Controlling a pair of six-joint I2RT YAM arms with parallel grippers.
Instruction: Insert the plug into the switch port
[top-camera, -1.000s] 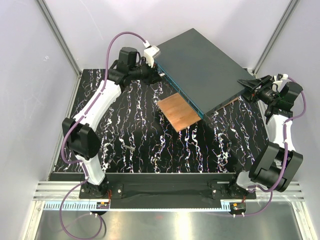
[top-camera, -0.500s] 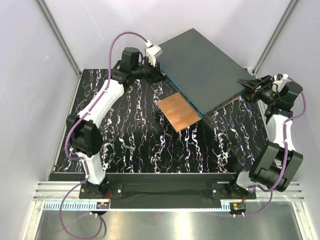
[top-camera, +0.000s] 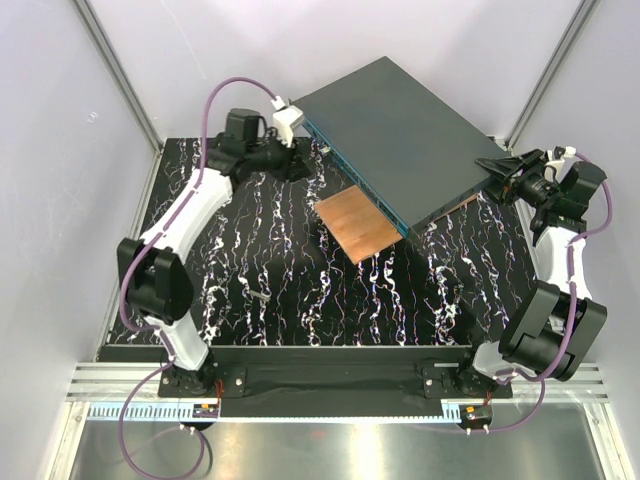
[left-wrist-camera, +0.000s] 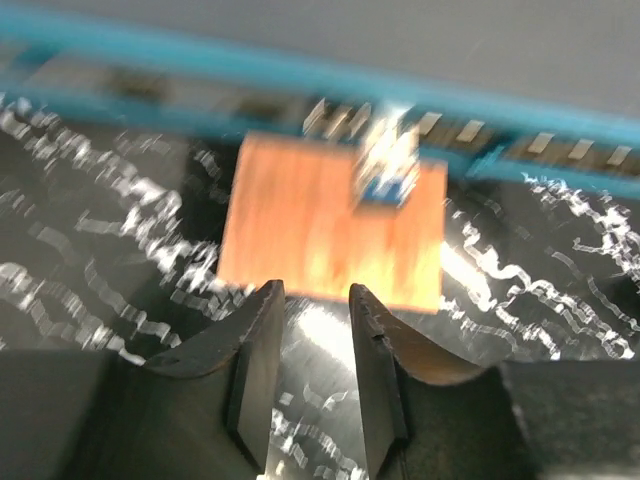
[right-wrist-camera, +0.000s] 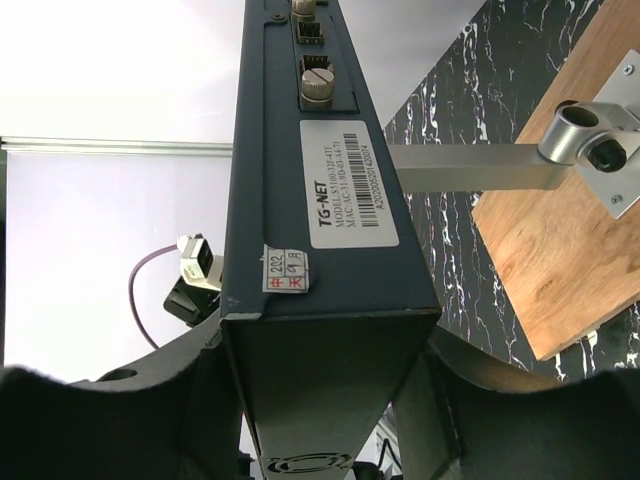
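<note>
The switch (top-camera: 400, 125) is a large flat dark-grey box, tilted, with a teal-blue port face (top-camera: 352, 178) on its near-left side. My right gripper (top-camera: 497, 175) is shut on the box's right end, one jaw on each side of it (right-wrist-camera: 320, 200). My left gripper (top-camera: 303, 163) is open and empty, a little back from the left end of the teal face. In the blurred left wrist view, a small white-and-blue plug (left-wrist-camera: 388, 168) sits at the row of ports (left-wrist-camera: 540, 148) on the teal face (left-wrist-camera: 250, 70), well ahead of my left gripper (left-wrist-camera: 310, 295).
A copper-brown square plate (top-camera: 357, 224) lies under the switch's near edge, also ahead of the left fingers (left-wrist-camera: 310, 220). A metal bracket arm (right-wrist-camera: 470, 166) reaches over the plate (right-wrist-camera: 560, 260). A small grey piece (top-camera: 258, 296) lies on the black marbled mat (top-camera: 300, 300).
My left gripper has drawn back to the left, away from the teal face it was up against. The switch and my right arm have not moved.
</note>
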